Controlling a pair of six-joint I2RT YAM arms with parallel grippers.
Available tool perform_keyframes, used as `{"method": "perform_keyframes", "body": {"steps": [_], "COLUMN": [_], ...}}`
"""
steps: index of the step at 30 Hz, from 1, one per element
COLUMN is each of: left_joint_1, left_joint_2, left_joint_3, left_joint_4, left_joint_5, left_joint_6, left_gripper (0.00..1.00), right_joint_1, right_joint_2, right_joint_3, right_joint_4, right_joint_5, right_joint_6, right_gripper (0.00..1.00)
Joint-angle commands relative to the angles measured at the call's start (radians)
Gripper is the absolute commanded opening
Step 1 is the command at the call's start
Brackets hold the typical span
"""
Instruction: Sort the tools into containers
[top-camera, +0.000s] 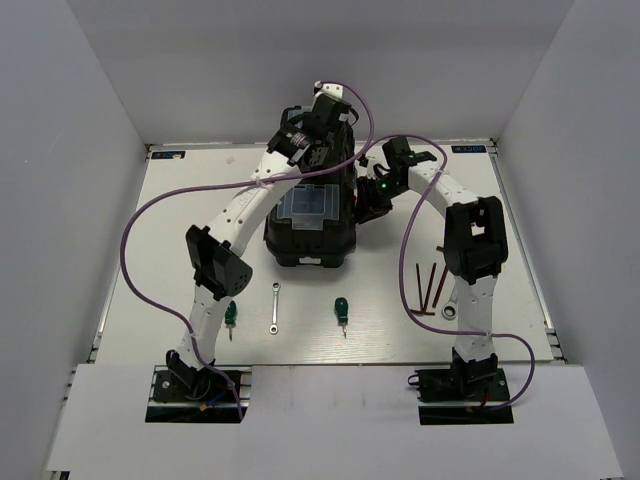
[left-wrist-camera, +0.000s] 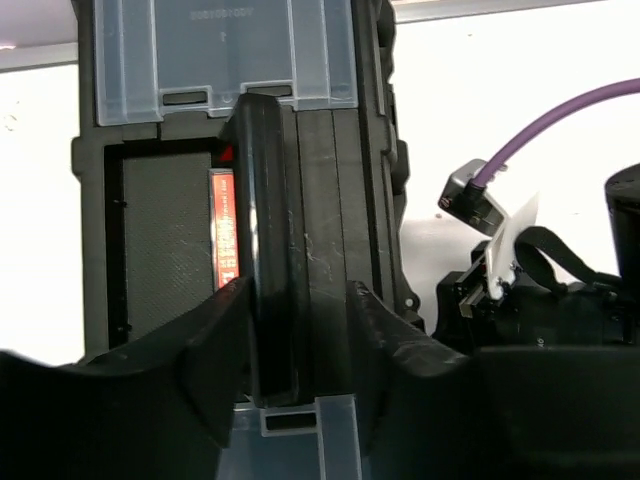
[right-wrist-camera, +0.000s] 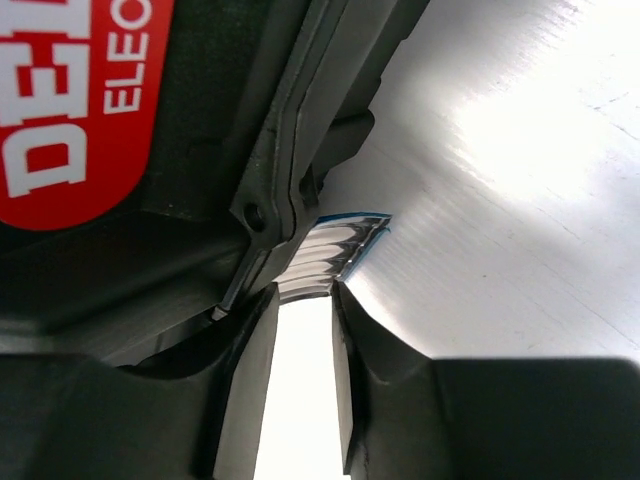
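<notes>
The black toolbox (top-camera: 310, 235) stands at mid-table with a clear-lidded bin (top-camera: 305, 205) on its lid. My left gripper (top-camera: 312, 155) hangs over its far end. In the left wrist view the open left gripper (left-wrist-camera: 300, 300) straddles the black handle (left-wrist-camera: 265, 220), with a gap on the right side. My right gripper (top-camera: 366, 205) is at the box's right side. In the right wrist view it (right-wrist-camera: 305, 290) is slightly open, tips just below a silver ribbed item beside the box. Two green screwdrivers (top-camera: 231, 314) (top-camera: 341, 309), a small wrench (top-camera: 274, 306), hex keys (top-camera: 430, 285) and a larger wrench (top-camera: 451, 313) lie on the table.
White walls enclose the table on three sides. The right arm's forearm (top-camera: 475, 250) stands over the hex keys and larger wrench. Purple cables (top-camera: 140, 230) loop beside both arms. The right arm's wrist (left-wrist-camera: 560, 300) shows close to the toolbox in the left wrist view.
</notes>
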Motion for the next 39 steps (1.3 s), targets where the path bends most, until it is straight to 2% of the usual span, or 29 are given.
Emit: {"method": "perform_keyframes", "body": {"steps": [1,4,16,18,23,28,33,34,35,37,39], "left_joint_1": [-0.036,-0.036,-0.014,-0.014,-0.014,-0.014,-0.014,-0.014,-0.014,-0.014,-0.014], "left_joint_2": [-0.058,-0.068,0.000,0.011,0.041,0.061,0.080,0.080,0.069,0.069,0.080], "left_joint_3": [-0.001,-0.010,-0.028,-0.038,-0.038,-0.038,-0.059,-0.074,-0.074,-0.064,-0.027], "left_joint_4": [0.009,0.000,-0.089,-0.089,-0.120,-0.150,-0.175,-0.161,-0.152,-0.138,-0.138], "left_joint_5": [0.193,0.167,0.168,0.156,0.093,0.024,0.015,0.015,0.015,0.006,-0.005], "left_joint_6": [-0.043,-0.043,-0.052,-0.052,-0.043,-0.033,-0.033,-0.033,-0.024,-0.024,-0.012], "left_gripper": [0.55,0.60,0.60,0.59,0.47,0.47,0.50,0.47,0.38,0.29,0.24], "right_joint_1": [0.046,0.047,0.033,0.030,0.024,0.017,0.017,0.015,0.012,0.012,0.012], "right_joint_2": [-0.024,-0.028,-0.058,-0.061,-0.066,-0.069,-0.072,-0.078,-0.074,-0.072,-0.077], "right_joint_3": [0.049,0.043,0.015,0.012,0.006,0.002,0.000,-0.002,-0.002,-0.003,-0.003], "right_joint_4": [0.036,0.036,0.018,0.015,0.013,0.010,0.009,0.009,0.010,0.007,0.004], "right_joint_5": [-0.125,-0.118,-0.115,-0.118,-0.122,-0.125,-0.125,-0.127,-0.125,-0.128,-0.125], "right_joint_6": [0.006,0.005,-0.011,-0.011,-0.009,-0.009,-0.009,-0.011,-0.012,-0.011,-0.012], "right_gripper": [0.36,0.37,0.39,0.39,0.39,0.39,0.39,0.39,0.39,0.39,0.39]}}
